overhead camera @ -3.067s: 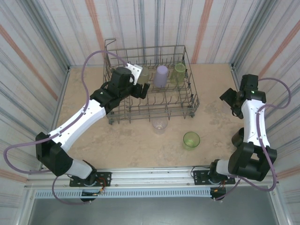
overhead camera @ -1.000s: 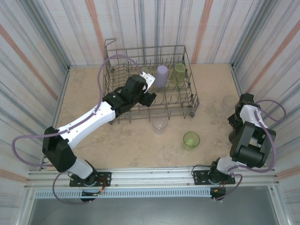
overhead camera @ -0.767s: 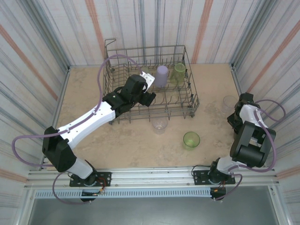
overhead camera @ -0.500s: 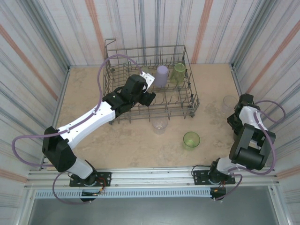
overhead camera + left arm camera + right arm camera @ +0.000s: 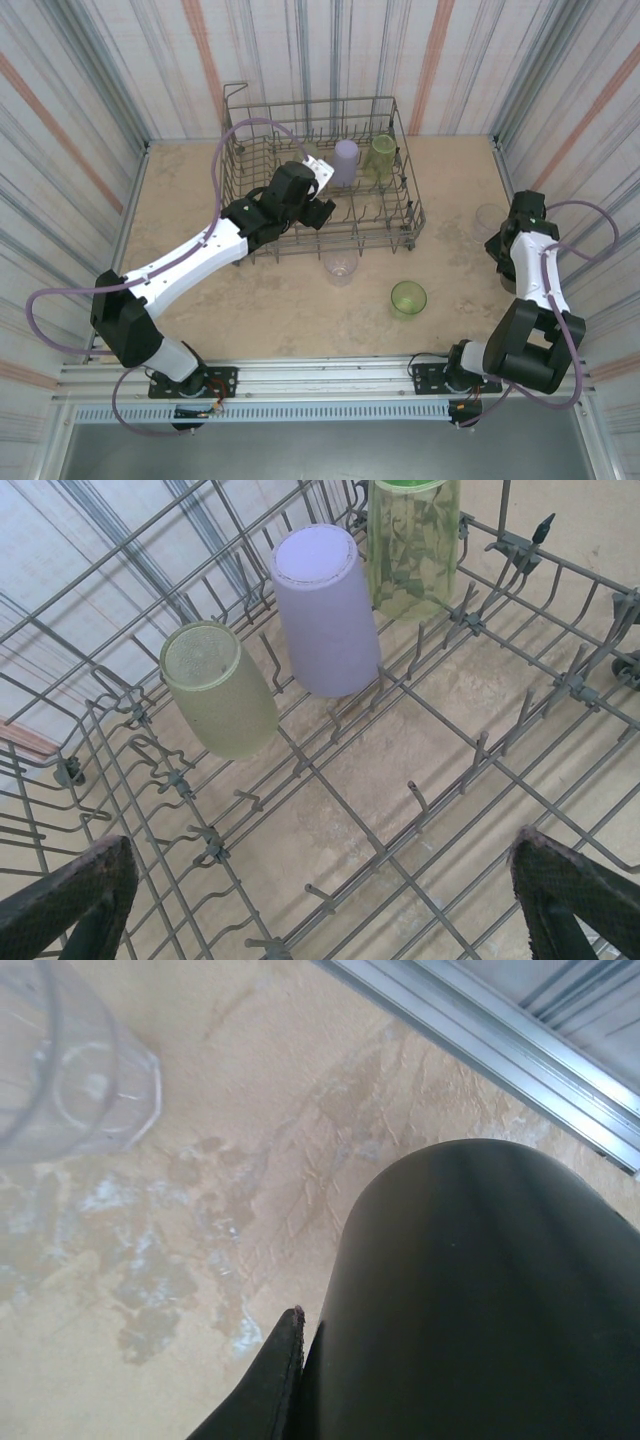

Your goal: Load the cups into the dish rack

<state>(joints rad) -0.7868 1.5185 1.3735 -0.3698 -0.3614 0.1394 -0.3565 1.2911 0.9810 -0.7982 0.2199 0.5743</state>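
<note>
- Light was bright and even in all views, coming mostly from above.
- The dish rack (image 5: 478, 752) wires cast thin, soft shadows at centre right.
- The dark cup (image 5: 470, 1300), lower right, carried a pale, blurred sheen.

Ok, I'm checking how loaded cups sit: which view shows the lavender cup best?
The left wrist view: the lavender cup is close and large, bottom up and tilted among the tines of the rack. The top view gives it small, from above, at the back of the rack.
</note>
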